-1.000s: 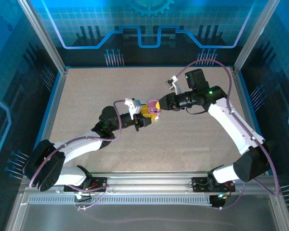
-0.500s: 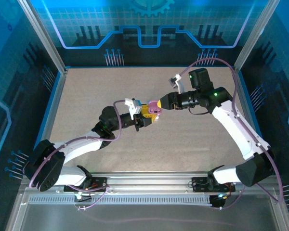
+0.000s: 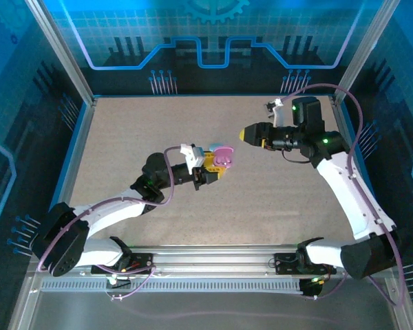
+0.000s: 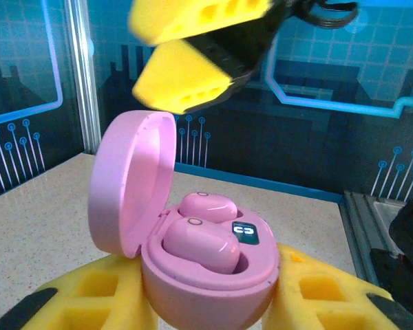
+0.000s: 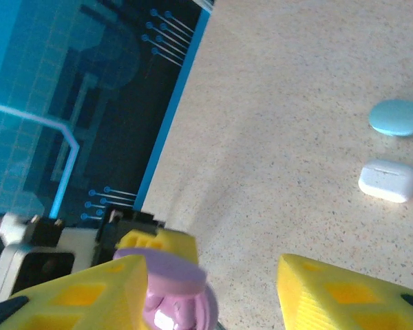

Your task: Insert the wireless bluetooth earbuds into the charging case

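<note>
Speckled beige tabletop (image 3: pixel 124 137) spreads under both arms, ringed by blue walls printed with circuit lines. At the middle of it, the left pincer (image 3: pixel 212 167) is clenched on the pink charging case (image 4: pixel 206 275). Its 2 yellow fingers (image 4: pixel 323 295) press the case's lower half from either side, so the case sits upright between the fingertips. The lid (image 4: pixel 127 185) stands swung open, rising on the side of the finger at the left of that wrist view. Inside the case lie 2 pink earbuds (image 4: pixel 199 244). That 1 is nearer the left pincer, and the farther earbud (image 4: pixel 206 205) lies just behind it. Each is seated in its own hollow, and a small dark panel (image 4: pixel 246 232) with a white mark sits just beside them on the case's inner face. The right pincer (image 3: pixel 249 133) is released, its 2 yellow fingers spread with nothing between them. It hangs apart from the case, on the far side from the left pincer, with its tips aimed toward the open lid. From the left wrist it shows above and beyond the case, not touching it. Out past the right pincer's fingers, a pale blue case (image 5: pixel 397 117) and a white case (image 5: pixel 389 180) lie flat on the table. Both are closed, and they are near each other but not touching.
</note>
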Controlling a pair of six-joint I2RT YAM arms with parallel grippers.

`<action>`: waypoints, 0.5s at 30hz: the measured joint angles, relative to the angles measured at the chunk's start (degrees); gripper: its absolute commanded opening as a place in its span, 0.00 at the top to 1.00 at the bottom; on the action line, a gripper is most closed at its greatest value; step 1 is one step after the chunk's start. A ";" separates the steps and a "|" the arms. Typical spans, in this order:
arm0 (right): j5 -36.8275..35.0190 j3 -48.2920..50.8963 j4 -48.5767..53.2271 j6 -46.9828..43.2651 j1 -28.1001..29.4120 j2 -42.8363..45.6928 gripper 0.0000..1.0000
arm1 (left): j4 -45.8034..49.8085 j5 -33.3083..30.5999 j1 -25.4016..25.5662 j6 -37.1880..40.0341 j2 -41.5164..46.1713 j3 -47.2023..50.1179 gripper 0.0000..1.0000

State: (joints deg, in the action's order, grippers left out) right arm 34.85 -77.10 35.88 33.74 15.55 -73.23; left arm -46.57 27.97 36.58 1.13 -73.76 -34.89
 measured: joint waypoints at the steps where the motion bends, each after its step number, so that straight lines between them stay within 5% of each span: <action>1: 0.04 0.00 -0.46 0.79 -0.02 -0.66 0.45 | 0.35 0.02 0.22 0.55 0.13 -0.17 0.67; 15: 1.77 -5.33 1.38 3.15 2.27 -8.76 0.44 | 5.18 -0.02 1.81 4.02 0.44 -2.40 0.67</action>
State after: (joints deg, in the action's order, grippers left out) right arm 36.62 -82.43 37.26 36.88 17.82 -82.00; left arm -41.39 27.94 38.39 5.15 -73.32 -37.30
